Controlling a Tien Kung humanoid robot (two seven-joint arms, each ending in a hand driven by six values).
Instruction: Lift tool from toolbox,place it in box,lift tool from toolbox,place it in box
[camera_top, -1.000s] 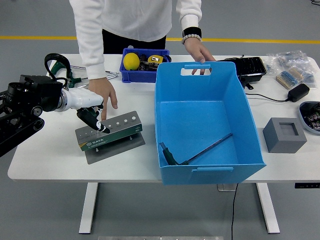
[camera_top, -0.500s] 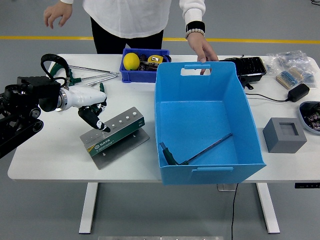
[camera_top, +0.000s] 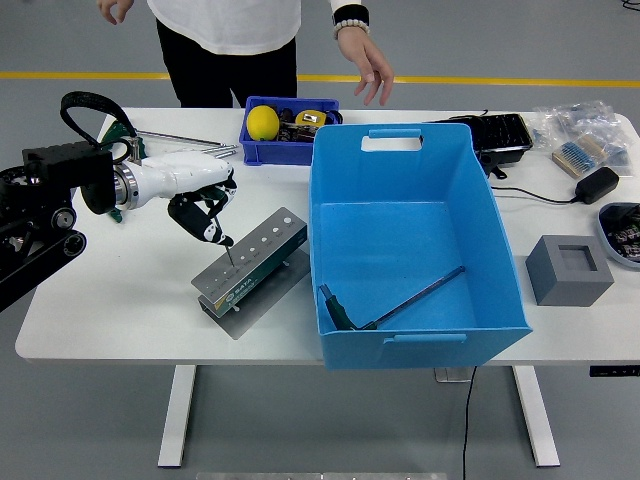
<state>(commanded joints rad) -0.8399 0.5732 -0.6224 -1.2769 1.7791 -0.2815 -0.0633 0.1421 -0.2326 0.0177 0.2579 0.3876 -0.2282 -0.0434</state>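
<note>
Grey metal toolbox (camera_top: 255, 268), a tool holder with a row of holes, is seen tilted at the near left of the white table (camera_top: 120, 300), its right end touching or just beside the blue box (camera_top: 400, 240). The left hand (camera_top: 205, 215) is clenched on a thin tool (camera_top: 226, 252) whose tip is still seated in a hole near the holder's left end; the right hand is not seen. One long tool (camera_top: 415, 297) is already lying in the blue box, at its near side. Risk is judged as follows: the tool may stick in its hole, so the whole holder could be dragged or tipped up with the lift, and the thin shank could slip from the fingertips during the carry over the box wall. A person (camera_top: 240, 30) is standing at the far side with both hands raised off the table, so the holder is not steadied by anyone. Counts: one robot hand in view, one holder, one large blue box, one small blue bin (camera_top: 285, 145) at the far side, two task tools identified, roughly seven holes, exact count uncertain.
</note>
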